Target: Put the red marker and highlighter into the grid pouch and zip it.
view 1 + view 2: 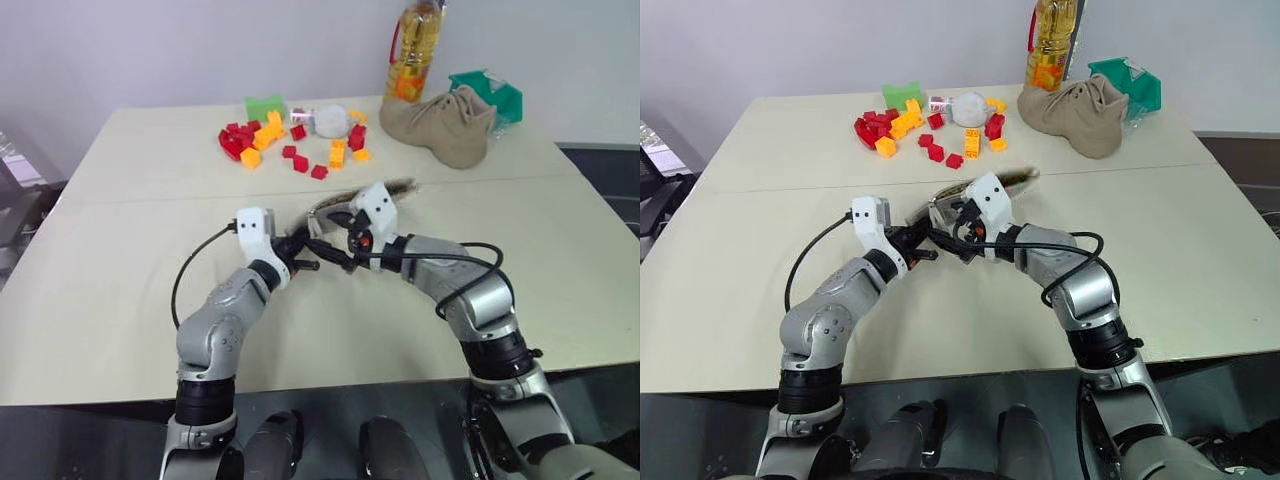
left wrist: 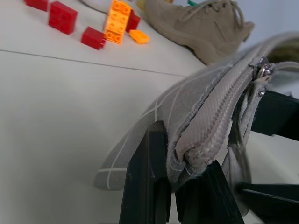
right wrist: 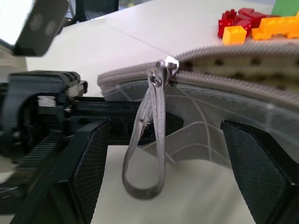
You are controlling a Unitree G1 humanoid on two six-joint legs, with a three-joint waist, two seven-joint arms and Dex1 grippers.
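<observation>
mid-table, left gripper (image 2: 170,186) pinches the grid pouch (image 2: 187,116) end, right gripper (image 3: 163,154) agape

- Beige table (image 1: 120,290), a seam across it.
- Red and orange toy blocks (image 1: 290,145) scattered at 12 o'clock.
- Green block (image 1: 264,106) behind them.
- Tan suede shoe (image 1: 440,125) at 1 o'clock.
- Oil bottle (image 1: 414,50) behind the shoe.
- Green box (image 1: 492,92) beside the shoe.

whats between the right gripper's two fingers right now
In the right wrist view, the grey zipper pull cord hangs in the gap of the open right gripper, dangling from the slider on the grid pouch; neither finger touches it.
</observation>
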